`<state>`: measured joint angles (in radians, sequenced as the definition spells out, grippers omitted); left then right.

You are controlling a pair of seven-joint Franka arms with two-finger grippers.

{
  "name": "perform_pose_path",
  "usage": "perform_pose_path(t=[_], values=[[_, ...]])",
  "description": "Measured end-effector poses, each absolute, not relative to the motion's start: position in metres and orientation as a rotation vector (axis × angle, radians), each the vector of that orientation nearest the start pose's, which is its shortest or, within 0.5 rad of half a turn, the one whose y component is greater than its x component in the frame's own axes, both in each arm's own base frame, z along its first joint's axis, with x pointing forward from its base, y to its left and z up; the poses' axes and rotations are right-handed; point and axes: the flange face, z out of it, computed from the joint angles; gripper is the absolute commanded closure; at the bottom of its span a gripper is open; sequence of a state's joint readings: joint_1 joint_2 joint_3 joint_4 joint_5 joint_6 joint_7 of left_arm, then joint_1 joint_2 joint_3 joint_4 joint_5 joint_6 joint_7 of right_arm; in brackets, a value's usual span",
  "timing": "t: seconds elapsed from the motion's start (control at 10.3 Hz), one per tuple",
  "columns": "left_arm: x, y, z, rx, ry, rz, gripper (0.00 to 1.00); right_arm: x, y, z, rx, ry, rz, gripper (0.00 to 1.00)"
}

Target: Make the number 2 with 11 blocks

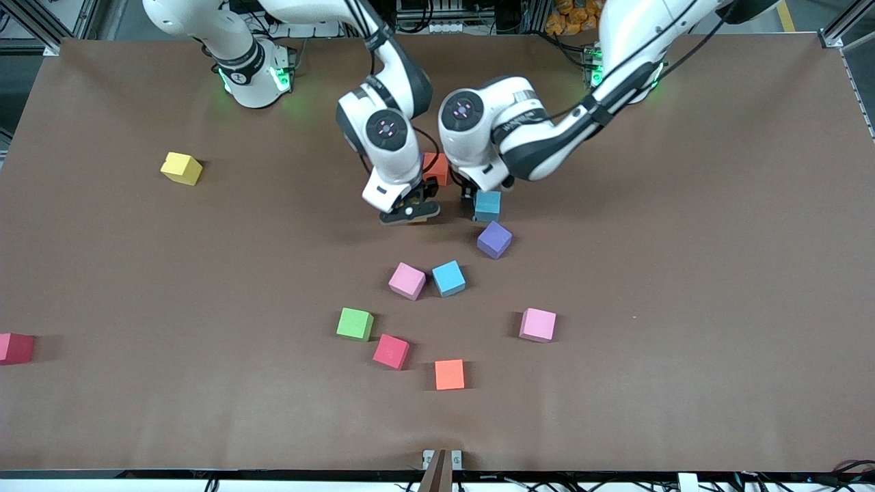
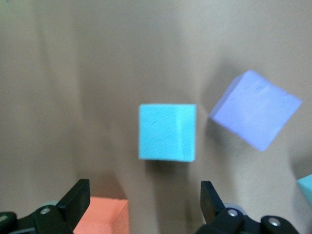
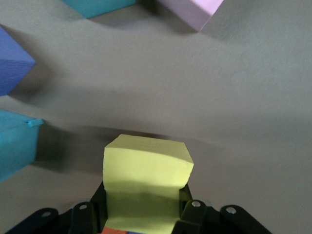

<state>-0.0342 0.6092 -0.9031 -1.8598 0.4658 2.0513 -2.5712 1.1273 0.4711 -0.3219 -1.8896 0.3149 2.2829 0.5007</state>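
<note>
Your right gripper [image 1: 410, 213] is clamped on a pale yellow-green block [image 3: 146, 183], seen plainly in the right wrist view, its fingers pressed to two flanks of the cube. Take the teal block [image 1: 487, 205] as your landmark: the right gripper hangs low over the table just beside it, toward the right arm's end. Your left gripper [image 1: 472, 191] sits directly over that teal block with jaws spread wide and nothing between them; in the left wrist view the teal block lies just ahead of the fingertips [image 2: 78, 202], square to them. An orange-red block [image 1: 435, 168] lies farther from the front camera than the teal block, between the two wrists. A purple block [image 1: 494, 239] sits just nearer the front camera than the teal block, turned at an angle. Nearer again lie a pink block [image 1: 407, 281] close to a light blue block [image 1: 448, 278], then a green block [image 1: 355, 324], a deep pink block [image 1: 391, 351], an orange block [image 1: 449, 374] and another pink block [image 1: 537, 324]. A yellow block [image 1: 181, 168] and a red block [image 1: 15, 348] lie well apart toward the right arm's end. Judgement: the held cube wants setting down beside the teal block, so the gap between them is what counts; the right arm owns that move and the left looks to be going for a block of its own.
</note>
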Motion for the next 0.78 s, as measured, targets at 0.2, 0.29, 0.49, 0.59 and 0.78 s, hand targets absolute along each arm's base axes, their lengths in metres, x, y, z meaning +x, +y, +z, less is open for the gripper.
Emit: perform_pose_path(t=[0.2, 0.29, 0.49, 0.59, 0.78], values=[[0.45, -0.423, 0.288, -2.342, -1.882, 0.095, 0.0, 0.408, 0.481, 0.268, -3.094, 0.013, 0.131, 1.0], [0.467, -0.408, 0.291, -2.384, -1.847, 0.1, 0.0, 0.404, 0.487, 0.27, -3.091, 0.088, 0.128, 1.0], [0.49, -0.392, 0.3, -2.451, -1.803, 0.099, 0.0, 0.391, 0.5, 0.273, -3.086, 0.147, 0.123, 1.0], [0.498, -0.389, 0.305, -2.501, -1.757, 0.096, 0.0, 0.384, 0.505, 0.273, -3.085, 0.146, 0.121, 1.0], [0.512, -0.383, 0.303, -2.596, -1.645, 0.095, 0.0, 0.377, 0.51, 0.272, -3.083, 0.132, 0.112, 1.0]])
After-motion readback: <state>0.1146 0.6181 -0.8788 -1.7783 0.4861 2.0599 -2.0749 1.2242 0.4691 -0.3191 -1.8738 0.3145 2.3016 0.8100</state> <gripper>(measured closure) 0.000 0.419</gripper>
